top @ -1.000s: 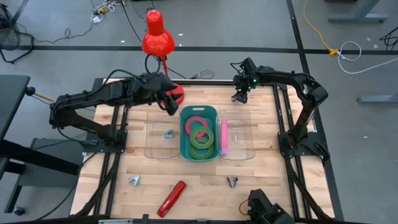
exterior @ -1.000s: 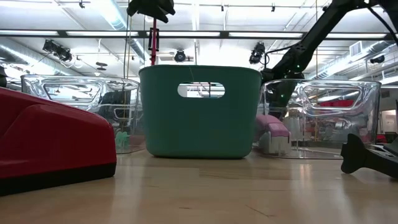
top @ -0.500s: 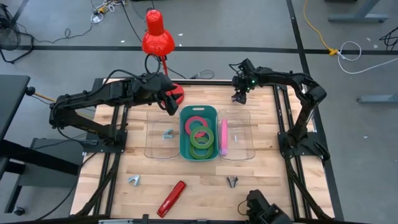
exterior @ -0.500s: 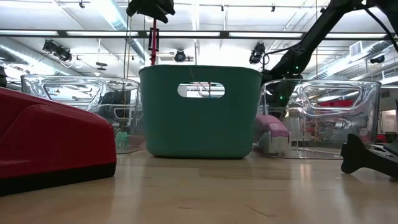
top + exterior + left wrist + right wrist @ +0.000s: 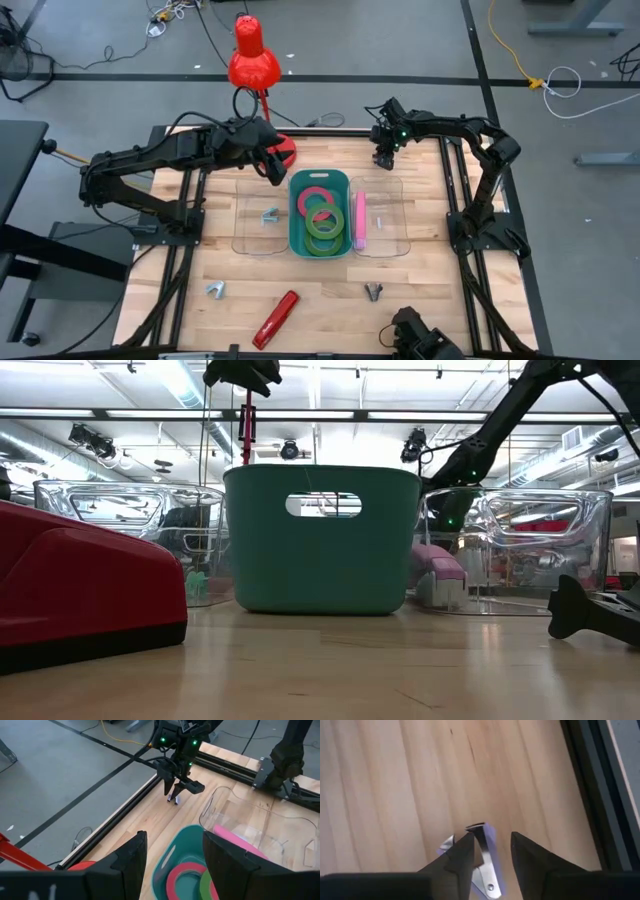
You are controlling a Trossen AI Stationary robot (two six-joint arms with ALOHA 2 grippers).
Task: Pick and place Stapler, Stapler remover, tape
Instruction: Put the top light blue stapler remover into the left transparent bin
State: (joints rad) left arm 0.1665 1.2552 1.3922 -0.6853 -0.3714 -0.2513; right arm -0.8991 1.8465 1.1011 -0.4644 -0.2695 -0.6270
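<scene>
A small silver and purple staple remover (image 5: 481,840) lies on the wood at the table's far edge; it also shows in the left wrist view (image 5: 173,799). My right gripper (image 5: 383,155) is open and points down over it, with one finger on each side (image 5: 490,851). My left gripper (image 5: 272,166) is open and empty (image 5: 172,865), above the far rim of the teal bin (image 5: 320,177), which holds several tape rolls (image 5: 321,217). A red stapler (image 5: 277,318) and two more staple removers (image 5: 215,290) (image 5: 373,291) lie near the front edge. My right gripper comes at the staple remover from above, fingers pointing down. One finger (image 5: 462,857) covers part of the remover's side (image 5: 476,836). I cannot tell whether it touches. The remover lies flat on the table.
A clear bin (image 5: 262,215) left of the teal bin holds a staple remover. A clear bin (image 5: 381,215) to its right holds a pink stapler (image 5: 359,222). A red lamp (image 5: 252,60) stands at the far edge. The red stapler and two staple removers lie between the bins and the front edge.
My right arm has come down a little, with its gripper staying over the staple remover.
</scene>
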